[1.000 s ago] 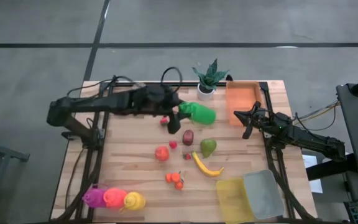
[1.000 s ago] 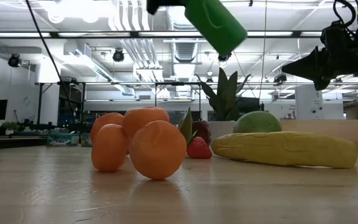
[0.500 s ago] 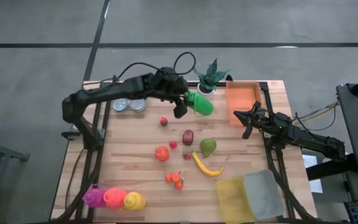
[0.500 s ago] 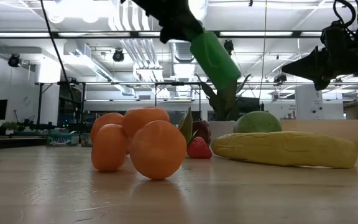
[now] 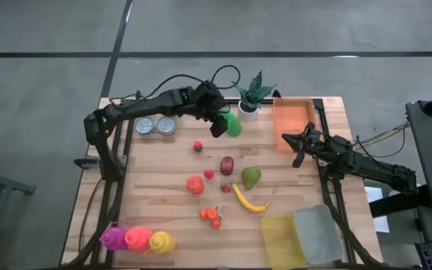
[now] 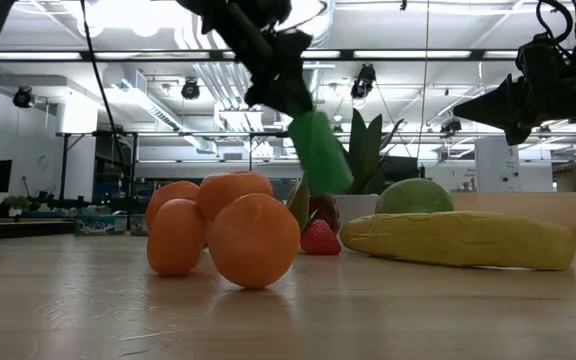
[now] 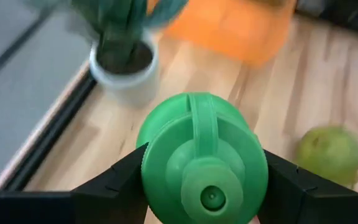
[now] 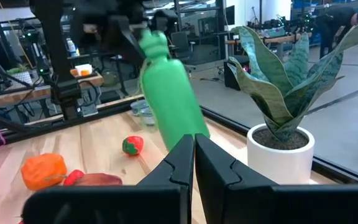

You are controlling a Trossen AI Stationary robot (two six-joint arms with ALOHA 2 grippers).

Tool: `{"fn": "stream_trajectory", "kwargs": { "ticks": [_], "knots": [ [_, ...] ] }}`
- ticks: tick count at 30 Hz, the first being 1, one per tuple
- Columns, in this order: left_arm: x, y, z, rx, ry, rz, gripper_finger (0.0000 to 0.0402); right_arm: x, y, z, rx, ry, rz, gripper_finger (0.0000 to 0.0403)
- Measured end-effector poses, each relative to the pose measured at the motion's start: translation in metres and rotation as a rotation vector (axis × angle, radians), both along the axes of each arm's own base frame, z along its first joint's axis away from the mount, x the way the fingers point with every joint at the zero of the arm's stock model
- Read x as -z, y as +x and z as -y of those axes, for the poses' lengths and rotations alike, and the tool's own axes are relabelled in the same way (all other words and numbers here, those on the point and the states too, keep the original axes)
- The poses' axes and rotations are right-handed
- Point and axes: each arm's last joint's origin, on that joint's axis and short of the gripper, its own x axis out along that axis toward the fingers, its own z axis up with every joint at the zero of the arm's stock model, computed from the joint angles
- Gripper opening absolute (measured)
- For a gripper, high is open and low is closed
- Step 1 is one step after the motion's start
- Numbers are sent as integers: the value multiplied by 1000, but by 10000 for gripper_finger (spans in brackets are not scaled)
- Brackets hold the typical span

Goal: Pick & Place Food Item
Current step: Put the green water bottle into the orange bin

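Observation:
A green squeeze bottle [image 5: 233, 125] hangs slanted in the air over the far middle of the table, beside the potted plant [image 5: 250, 105]. My left gripper [image 5: 222, 124] is shut on it. The low view shows the bottle [image 6: 320, 150] slanting down below the gripper [image 6: 280, 88]. In the left wrist view the bottle's nozzle [image 7: 211, 198] faces the camera. My right gripper [image 5: 297, 142] waits shut at the right, next to the orange tray [image 5: 292, 124]. Its fingers [image 8: 194, 158] point level toward the bottle [image 8: 169, 102]. My left gripper pinches the bottle between its two fingers, one on each side of the body just below the nozzle end [image 7: 153, 163]. The fingers slant down from the table's left. The bottle hangs clear of the table, nozzle end up, base tilted down toward the right.
On the table's middle lie a green pear [image 5: 251, 178], a yellow banana [image 5: 250, 201], small oranges [image 5: 211, 217], a tomato [image 5: 195, 184], a dark fruit [image 5: 226, 165] and strawberries [image 5: 198, 147]. Two cans [image 5: 156, 126] stand far left, coloured bottles [image 5: 137, 240] near left, two bins [image 5: 306, 236] near right.
My left gripper has swung toward the table's far edge and the potted plant while sinking, still shut on the green bottle. The bottle has tipped from nearly lying level to hanging steeper, base down, and stays clear of the table.

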Motion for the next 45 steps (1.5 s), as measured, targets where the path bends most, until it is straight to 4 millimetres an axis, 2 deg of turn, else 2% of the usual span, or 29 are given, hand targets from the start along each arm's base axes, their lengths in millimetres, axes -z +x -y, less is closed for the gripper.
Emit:
{"fn": "stream_trajectory", "kwargs": {
  "ticks": [10, 17, 45],
  "knots": [
    [18, -15, -2, -42, -71, -166, 223, 0, 0, 0, 0, 0, 0, 13],
    [24, -19, -2, -42, -96, -210, 223, 0, 0, 0, 0, 0, 0, 13],
    [33, -22, 2, 18, -188, -222, 223, 0, 0, 0, 0, 0, 0, 13]
  ]
}}
